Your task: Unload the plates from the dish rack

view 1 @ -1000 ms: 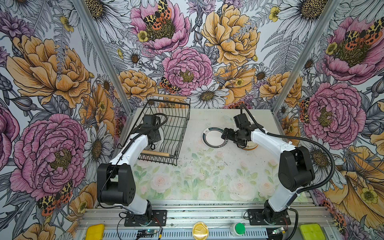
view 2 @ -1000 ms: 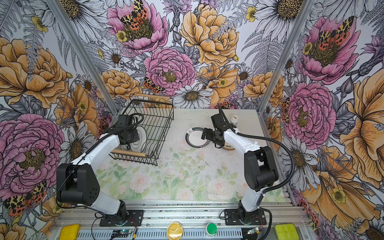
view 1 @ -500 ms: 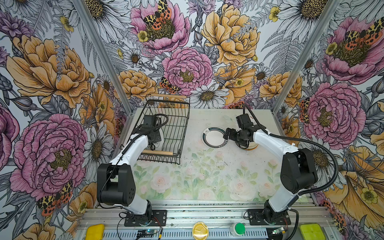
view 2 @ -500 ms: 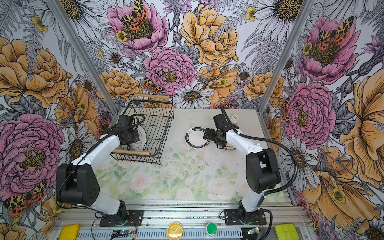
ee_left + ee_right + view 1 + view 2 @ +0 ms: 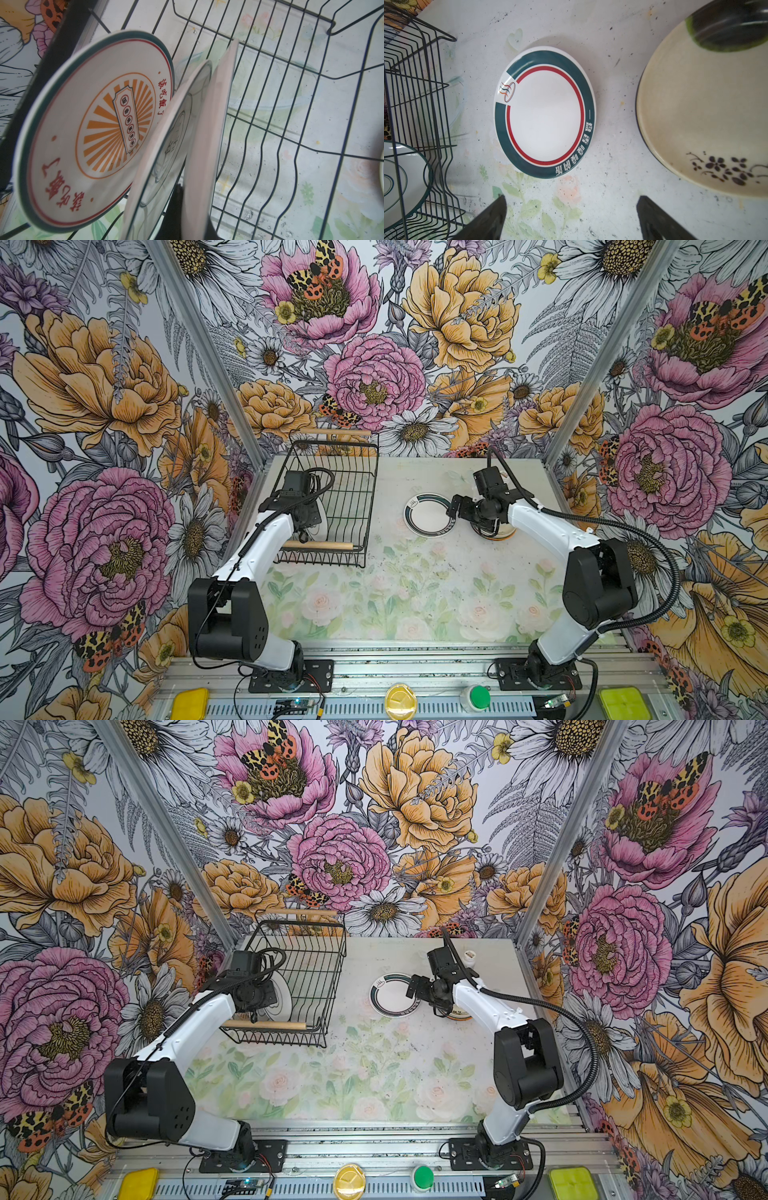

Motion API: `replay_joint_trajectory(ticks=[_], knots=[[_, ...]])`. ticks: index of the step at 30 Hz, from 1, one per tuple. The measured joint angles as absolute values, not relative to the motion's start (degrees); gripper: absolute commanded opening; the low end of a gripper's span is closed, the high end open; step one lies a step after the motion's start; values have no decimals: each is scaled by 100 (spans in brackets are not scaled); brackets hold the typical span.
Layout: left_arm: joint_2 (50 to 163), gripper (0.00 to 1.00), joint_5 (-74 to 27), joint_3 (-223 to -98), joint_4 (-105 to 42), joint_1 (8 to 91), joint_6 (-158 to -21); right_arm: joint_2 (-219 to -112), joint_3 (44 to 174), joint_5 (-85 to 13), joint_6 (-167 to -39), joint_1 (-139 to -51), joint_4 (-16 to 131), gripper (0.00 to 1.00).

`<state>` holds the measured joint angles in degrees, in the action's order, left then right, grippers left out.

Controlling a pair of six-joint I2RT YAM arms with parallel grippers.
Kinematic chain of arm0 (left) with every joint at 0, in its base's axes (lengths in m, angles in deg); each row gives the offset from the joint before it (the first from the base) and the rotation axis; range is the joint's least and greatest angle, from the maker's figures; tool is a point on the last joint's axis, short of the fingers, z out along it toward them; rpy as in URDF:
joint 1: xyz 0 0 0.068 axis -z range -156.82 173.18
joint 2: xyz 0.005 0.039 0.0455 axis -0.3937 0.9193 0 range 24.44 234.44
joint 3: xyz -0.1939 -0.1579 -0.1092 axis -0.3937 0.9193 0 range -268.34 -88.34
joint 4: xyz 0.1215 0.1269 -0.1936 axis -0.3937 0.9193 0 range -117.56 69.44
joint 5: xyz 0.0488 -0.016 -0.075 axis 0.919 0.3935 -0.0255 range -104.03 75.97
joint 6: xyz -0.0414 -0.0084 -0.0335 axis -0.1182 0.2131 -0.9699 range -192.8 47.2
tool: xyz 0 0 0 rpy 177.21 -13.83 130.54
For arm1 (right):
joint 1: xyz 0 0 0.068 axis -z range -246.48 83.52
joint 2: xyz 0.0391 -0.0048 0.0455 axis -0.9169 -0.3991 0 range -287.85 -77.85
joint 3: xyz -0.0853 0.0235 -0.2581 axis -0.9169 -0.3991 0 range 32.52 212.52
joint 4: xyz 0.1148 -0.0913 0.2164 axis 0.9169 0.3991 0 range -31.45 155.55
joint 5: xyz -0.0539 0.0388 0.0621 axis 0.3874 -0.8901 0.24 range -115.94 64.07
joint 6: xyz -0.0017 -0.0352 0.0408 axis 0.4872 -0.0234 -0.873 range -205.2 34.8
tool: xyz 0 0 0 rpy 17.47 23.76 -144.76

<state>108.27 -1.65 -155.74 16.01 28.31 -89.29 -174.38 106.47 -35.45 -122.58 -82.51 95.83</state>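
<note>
Left gripper [image 5: 193, 214]: jaws closed tight on the rim of a plain pale plate [image 5: 209, 128]. We see a dark finger [image 5: 176, 199] pressed against one face, and the second finger shows at the other.
- Gripped plate stands on edge inside the dish rack [image 5: 291, 104], toward the wooden handle nearer the robot in both top views.
- Just beside it, a teal-lined plate [image 5: 172, 145] leans on edge. Beyond that is a sunburst plate [image 5: 93, 128] with red characters, tilted at the rack's side. We cannot tell whether these plates touch.

Right gripper [image 5: 571, 199]: jaws spread wide with nothing between them, above the bare table [image 5: 415, 593].
- Teal-rimmed plate [image 5: 546, 112] lies flat on the table ahead of the fingertips, apart from them.
- Cream floral plate [image 5: 695, 114] lies flat to one side, near the gripper. In a top view it is mostly hidden under the arm [image 5: 500, 535].
- Both plates are outside the rack, to its right in both top views.
</note>
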Motion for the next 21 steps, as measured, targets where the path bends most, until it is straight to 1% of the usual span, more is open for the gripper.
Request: replay_joint_trajectory(ticks=[2, 8, 14, 21], knots=[[10740, 0, -167, -15574, 1689, 2855, -8931, -17421, 10647, -3543, -12258, -8251, 9577, 99], [10454, 0, -187, -15825, 2161, 3043, -8935, -17373, 10647, -3545, -12245, -8221, 9577, 99], [10034, 0, -132, -16641, 2699, 3375, -8929, -17331, 10649, -3567, -12169, -8177, 9561, 99], [9512, 0, -14, -17526, 3018, 3384, -9018, -17198, 10647, -3493, -12097, -8111, 9561, 99]])
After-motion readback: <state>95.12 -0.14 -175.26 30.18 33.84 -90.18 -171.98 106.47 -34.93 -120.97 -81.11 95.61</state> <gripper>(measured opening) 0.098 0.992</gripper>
